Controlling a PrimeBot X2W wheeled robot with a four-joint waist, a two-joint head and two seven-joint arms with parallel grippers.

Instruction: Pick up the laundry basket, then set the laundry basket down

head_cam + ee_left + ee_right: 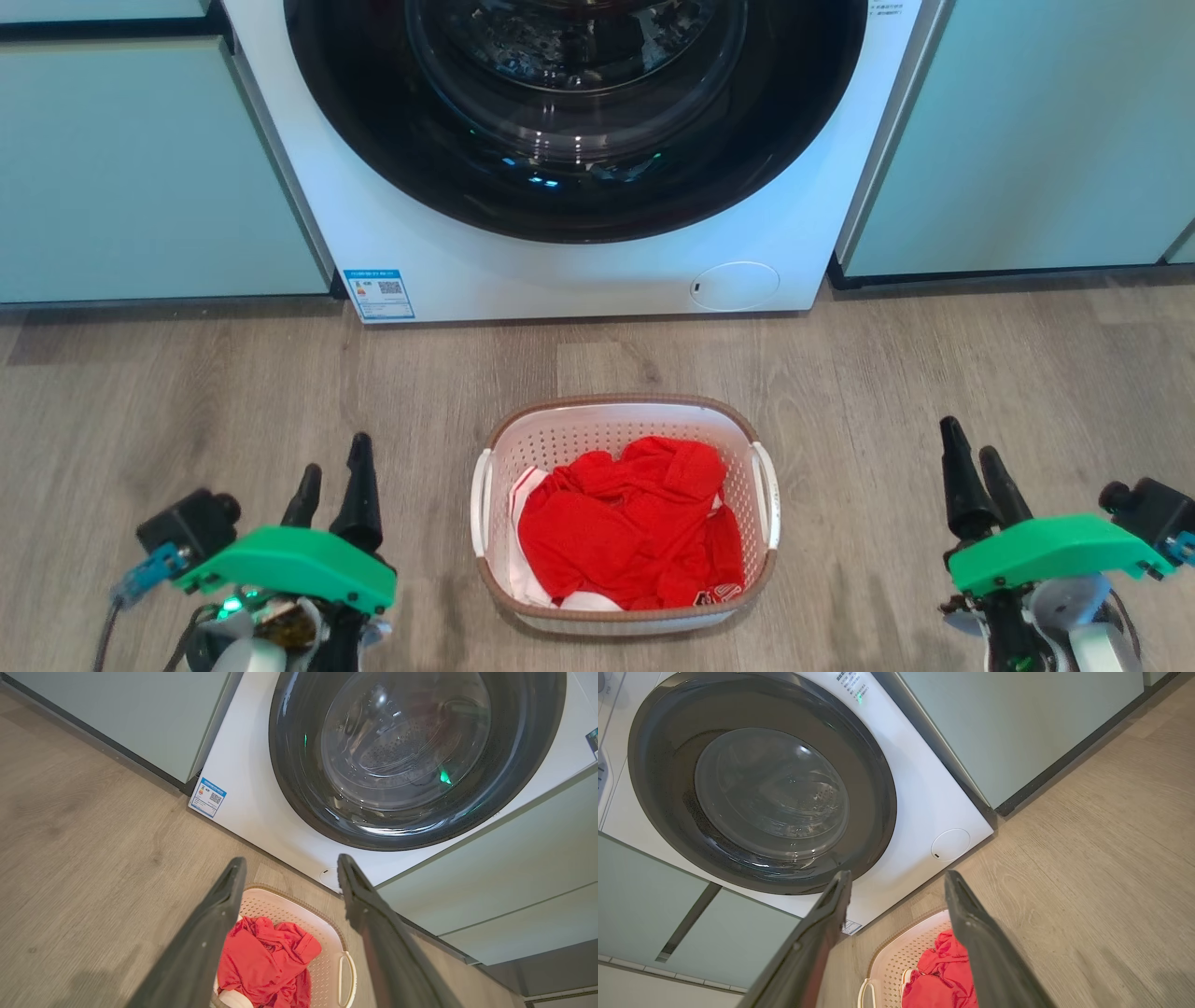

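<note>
The laundry basket [616, 418], white with perforated walls, a brown rim and two white side handles, rests on the wooden floor in front of the washing machine. Red and white clothes [625, 527] fill it. My left gripper [331, 471] hovers open to the basket's left, well apart from it. My right gripper [966, 448] stands open to its right, also apart. In the left wrist view the basket [327, 933] lies between and below the open fingers of that gripper [289, 863]. The right wrist view catches the basket's corner [896, 956] under its open gripper [896, 877].
A white front-loading washing machine [579, 261] with a dark round door stands just behind the basket. Pale green cabinets [140, 168] flank it on both sides. Wooden floor [187, 392] stretches around the basket.
</note>
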